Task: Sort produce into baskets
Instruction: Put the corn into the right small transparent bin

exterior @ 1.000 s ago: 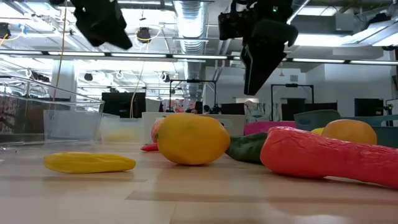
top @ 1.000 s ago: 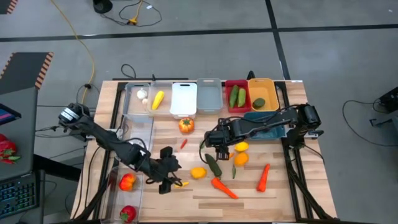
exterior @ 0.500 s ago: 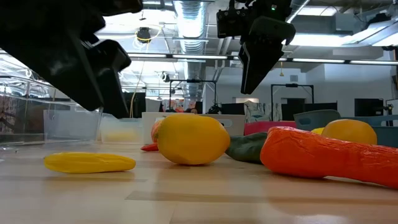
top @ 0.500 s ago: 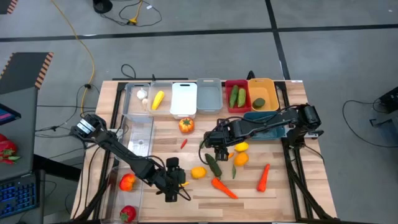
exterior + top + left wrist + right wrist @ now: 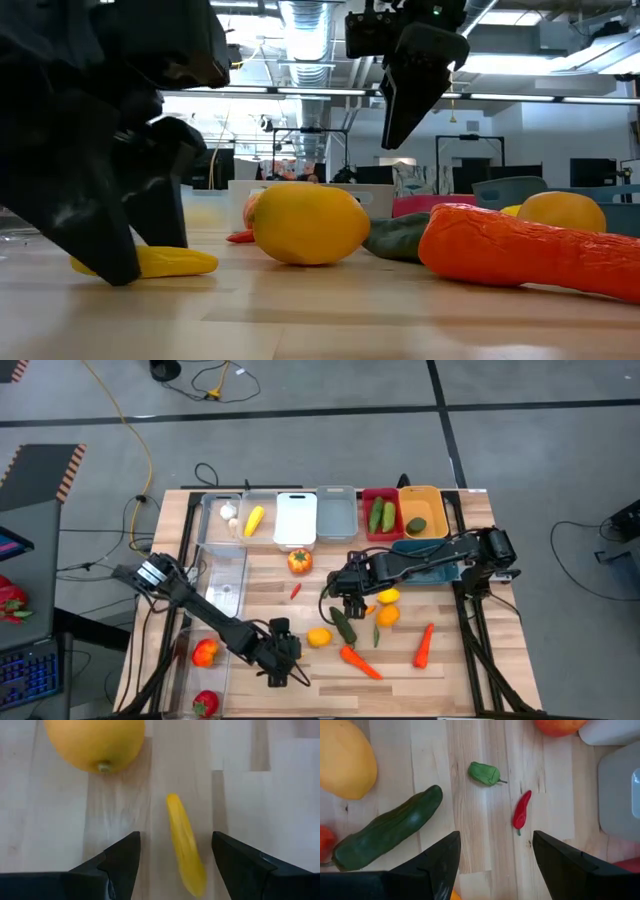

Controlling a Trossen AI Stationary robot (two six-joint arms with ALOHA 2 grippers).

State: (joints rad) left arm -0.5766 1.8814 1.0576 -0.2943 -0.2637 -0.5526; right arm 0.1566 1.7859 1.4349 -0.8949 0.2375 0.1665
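Left gripper (image 5: pixel 172 870) is straddling the yellow chili (image 5: pixel 186 851) beside the lemon (image 5: pixel 95 742), jaws open, chili's long axis running between them (right gripper (image 5: pixel 492 865) is hovering farther off, open).

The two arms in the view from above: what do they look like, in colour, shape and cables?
Both arms are black and thin, made of jointed segments. The left arm has a grey and white round part near its base. Black cables run beside each base. The left tool and the right tool each have two flat black fingers with angled tips.
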